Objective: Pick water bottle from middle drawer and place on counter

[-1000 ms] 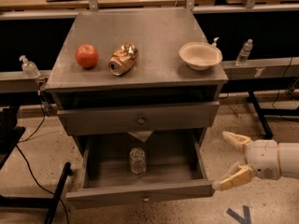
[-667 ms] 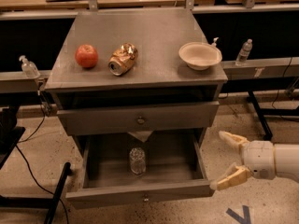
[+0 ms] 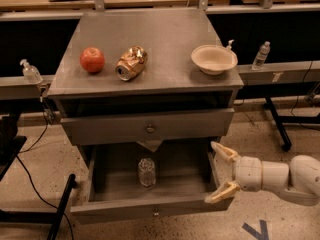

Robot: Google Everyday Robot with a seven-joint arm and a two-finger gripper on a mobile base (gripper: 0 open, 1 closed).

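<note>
Water bottle (image 3: 146,172) inside open drawer (image 3: 150,210), near middle of floor, looks upright. Hand (image 3: 210,173) low at right side of same drawer, by front corner. Fingers spread wide, holding nothing, well apart from bottle. White arm (image 3: 280,176) behind hand, at right edge. Closed drawer (image 3: 147,126) just above. On tabletop (image 3: 160,34): red apple (image 3: 92,60) at left, crushed gold can (image 3: 131,63) beside apple, pale bowl (image 3: 214,59) at right.
</note>
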